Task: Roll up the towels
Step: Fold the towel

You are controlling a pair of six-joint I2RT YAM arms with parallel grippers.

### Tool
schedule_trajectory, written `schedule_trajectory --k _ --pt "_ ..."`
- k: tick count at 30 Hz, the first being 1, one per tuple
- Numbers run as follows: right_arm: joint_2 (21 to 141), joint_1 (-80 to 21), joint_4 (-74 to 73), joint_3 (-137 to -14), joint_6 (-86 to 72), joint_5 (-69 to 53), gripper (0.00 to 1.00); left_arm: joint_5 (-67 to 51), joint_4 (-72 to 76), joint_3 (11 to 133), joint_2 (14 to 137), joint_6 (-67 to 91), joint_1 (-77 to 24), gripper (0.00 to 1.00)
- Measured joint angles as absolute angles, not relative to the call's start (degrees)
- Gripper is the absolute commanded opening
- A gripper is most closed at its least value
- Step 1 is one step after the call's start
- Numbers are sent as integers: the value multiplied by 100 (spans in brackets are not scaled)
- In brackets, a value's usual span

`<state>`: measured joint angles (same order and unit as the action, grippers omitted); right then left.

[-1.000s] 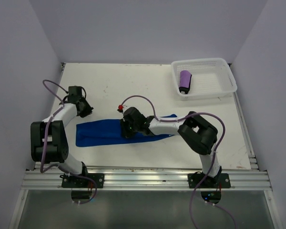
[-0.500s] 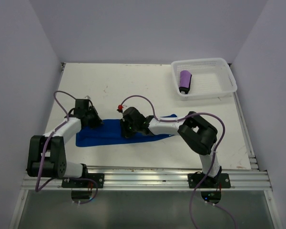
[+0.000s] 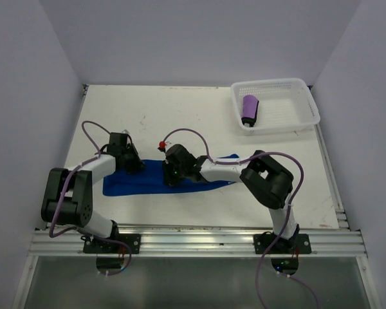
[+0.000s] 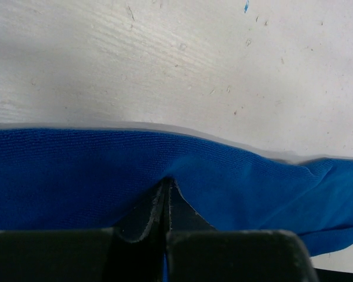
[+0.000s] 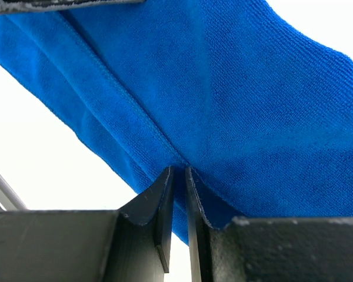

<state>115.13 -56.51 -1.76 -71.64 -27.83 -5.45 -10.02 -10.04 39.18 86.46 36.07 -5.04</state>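
Observation:
The bright blue towel (image 3: 141, 181) lies stretched out long on the white table (image 3: 180, 116), running from the left to the middle right. My left gripper (image 3: 134, 166) sits at the towel's far left edge; in the left wrist view the left gripper (image 4: 166, 185) is shut, with the blue towel (image 4: 76, 170) pinched between the jaws. My right gripper (image 3: 170, 175) is at the towel's middle; in the right wrist view the right gripper (image 5: 179, 170) is shut on a fold of the blue towel (image 5: 253, 117). The dark purple towel (image 3: 249, 109) lies rolled in the basket.
A white mesh basket (image 3: 270, 82) stands at the table's back right corner. Purple cables loop above both arms. Grey walls enclose the table on three sides. An aluminium rail (image 3: 193, 241) runs along the near edge.
My left arm has swung in from the table's left side to the blue towel's far left edge and now grips it. The right arm and towel have stayed put.

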Motion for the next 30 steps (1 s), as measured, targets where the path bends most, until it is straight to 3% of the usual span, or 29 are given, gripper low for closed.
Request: schedule_trajectory --k 30 --pt "10849 -5712 447 -6023 -2884 -998 25 -845 -1024 4029 8761 3793 -539 0"
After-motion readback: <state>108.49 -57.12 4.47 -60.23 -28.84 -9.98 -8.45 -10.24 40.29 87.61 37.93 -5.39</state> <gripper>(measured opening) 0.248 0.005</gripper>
